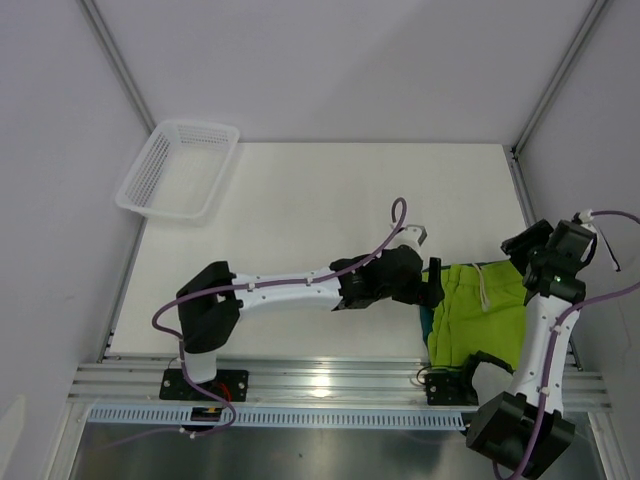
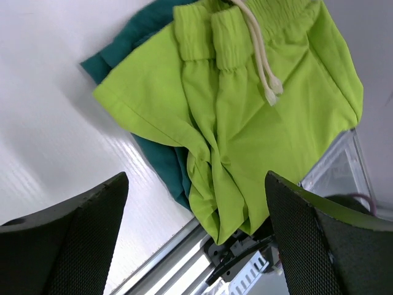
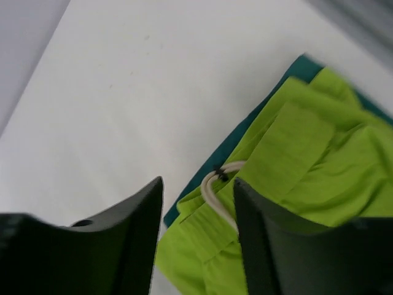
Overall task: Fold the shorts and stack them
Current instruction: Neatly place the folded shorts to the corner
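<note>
On the near right of the desk (image 1: 300,200), lime shorts (image 1: 478,305) are lying on top of teal shorts (image 2: 132,37). Left jaws are hovering wide apart beside them. Right jaws are hanging partly parted above, both empty.

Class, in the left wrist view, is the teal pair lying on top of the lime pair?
No, the lime shorts lie on top, the teal shorts peeking out beneath them.

Your flat white table (image 1: 320,200) is carrying a white mesh plastic basket (image 1: 180,168) at its far-left corner. A pair of dark teal fabric shorts (image 2: 123,46) is lying near its right edge.
</note>
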### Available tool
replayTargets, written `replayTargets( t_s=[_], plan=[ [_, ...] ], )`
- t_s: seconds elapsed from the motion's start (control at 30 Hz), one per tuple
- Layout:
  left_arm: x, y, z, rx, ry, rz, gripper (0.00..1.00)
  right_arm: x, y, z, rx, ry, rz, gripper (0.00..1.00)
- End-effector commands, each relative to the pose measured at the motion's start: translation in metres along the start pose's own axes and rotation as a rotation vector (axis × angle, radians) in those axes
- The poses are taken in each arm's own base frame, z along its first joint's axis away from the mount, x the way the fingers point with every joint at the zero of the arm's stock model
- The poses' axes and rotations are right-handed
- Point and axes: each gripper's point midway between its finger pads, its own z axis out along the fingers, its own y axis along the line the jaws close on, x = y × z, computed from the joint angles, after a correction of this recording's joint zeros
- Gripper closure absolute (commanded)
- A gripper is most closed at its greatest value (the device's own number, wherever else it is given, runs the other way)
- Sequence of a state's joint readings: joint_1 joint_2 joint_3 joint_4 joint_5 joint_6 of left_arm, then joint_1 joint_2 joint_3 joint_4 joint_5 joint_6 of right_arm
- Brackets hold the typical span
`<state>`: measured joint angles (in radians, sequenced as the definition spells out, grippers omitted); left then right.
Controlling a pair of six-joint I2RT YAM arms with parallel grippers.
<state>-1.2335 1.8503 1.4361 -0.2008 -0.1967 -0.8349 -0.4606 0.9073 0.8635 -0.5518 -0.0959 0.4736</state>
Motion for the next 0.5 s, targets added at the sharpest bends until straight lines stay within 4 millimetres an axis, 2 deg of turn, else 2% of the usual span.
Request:
replayTargets(
  t_s=[0.0,0.03,0.13,0.17,0.23,0.27,0.37,0.47],
  plan=[
    [-0.008,-0.031,-0.009,0.15,-0.021,0.061,0.08,0.032,0.027,-0.014,-0.193,0.104,0.036,0.51],
    [-0.008,-0.033,-0.009,0.162,-0.016,0.067,0.09,0.038,0.027,-0.014,-0.208,0.119,0.034,0.62],
    [-0.01,-0.036,-0.006,0.179,-0.022,0.088,0.1,0.068,0.025,-0.013,-0.239,0.2,0.027,0.84],
    [-0.014,-0.035,-0.004,0.188,-0.024,0.095,0.1,0.082,0.021,-0.01,-0.239,0.235,0.028,0.84],
    [-0.014,-0.024,0.004,0.169,-0.013,0.086,0.11,0.098,0.02,-0.009,-0.245,0.269,0.002,0.91],
    [-0.014,-0.016,0.008,0.168,-0.003,0.067,0.12,0.106,0.013,-0.004,-0.218,0.276,-0.008,0.92],
    [-0.014,0.001,0.015,0.174,-0.005,0.038,0.13,0.118,0.011,0.005,-0.199,0.286,-0.029,0.92],
    [-0.011,0.011,0.013,0.169,-0.011,0.048,0.14,0.132,0.007,0.018,-0.14,0.31,-0.039,0.95]
  ],
)
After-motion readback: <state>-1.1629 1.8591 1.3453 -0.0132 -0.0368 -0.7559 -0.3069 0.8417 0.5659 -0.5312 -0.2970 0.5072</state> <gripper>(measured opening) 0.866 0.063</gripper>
